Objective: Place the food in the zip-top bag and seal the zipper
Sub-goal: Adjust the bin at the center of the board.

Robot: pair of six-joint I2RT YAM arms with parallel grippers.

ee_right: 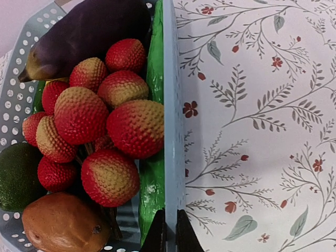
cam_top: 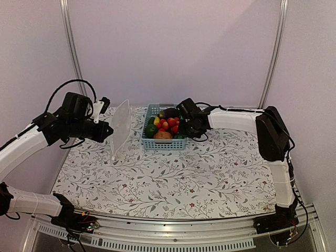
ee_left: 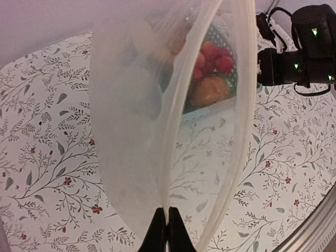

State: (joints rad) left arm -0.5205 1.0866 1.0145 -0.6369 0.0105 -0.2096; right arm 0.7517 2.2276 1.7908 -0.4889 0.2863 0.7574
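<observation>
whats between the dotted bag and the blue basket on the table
Nothing stands there: only a bare strip of floral tablecloth separates the zip-top bag from the basket, clearest in the top view.

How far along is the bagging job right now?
Done: the left gripper is shut on the zip-top bag, holding it upright, mouth open. In hand: the right gripper pinches the basket by its wall. Left: the food sits in the basket; bagging and sealing remain.
</observation>
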